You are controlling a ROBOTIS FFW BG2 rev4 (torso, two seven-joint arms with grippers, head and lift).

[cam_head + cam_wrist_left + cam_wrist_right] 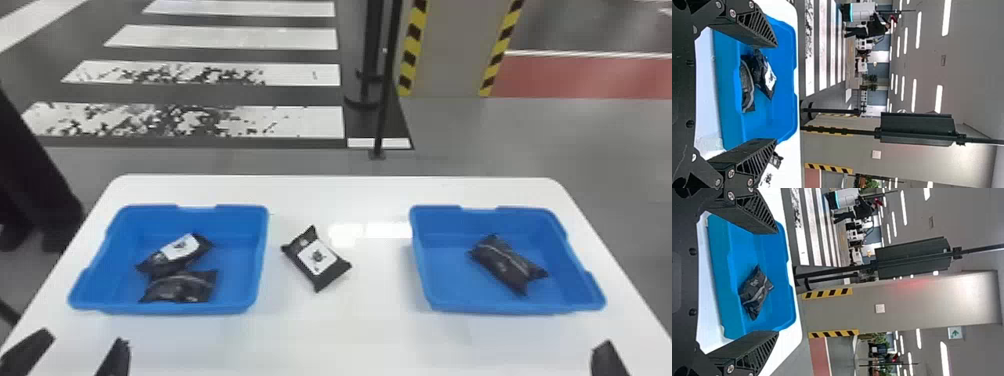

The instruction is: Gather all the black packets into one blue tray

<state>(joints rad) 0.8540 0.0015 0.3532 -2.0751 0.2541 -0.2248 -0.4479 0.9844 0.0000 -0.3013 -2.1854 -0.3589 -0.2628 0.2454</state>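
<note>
Square up, pinch softly, lift clear

The left gripper (84,337) has its two fingers well apart, with nothing between them. Ahead of it and a little to its right sits the left tray (237,260), holding a labelled packet (181,248) and, nearer the gripper, a plain-side packet (178,288), the two touching. That tray looks the sensible one to fill.

Farther to the left gripper's right, past that tray's wall and on the bare table (370,320), lies the loose packet (316,258), label up and slanted. It is probably the step in hand. The gripper should swing right, turn to match the slant and straddle the long sides at the middle; a pinch on a crimped end could slip. The pouch looks soft, so close gently, then lift above the wall before crossing back.

Ahead and to the left of the right gripper (777,281) is the right tray (440,270), with the last packet (507,265) lying askew in it. This gripper's fingers are also spread and empty; it could fetch that one afterwards, coming down steeply to miss the walls.
</note>
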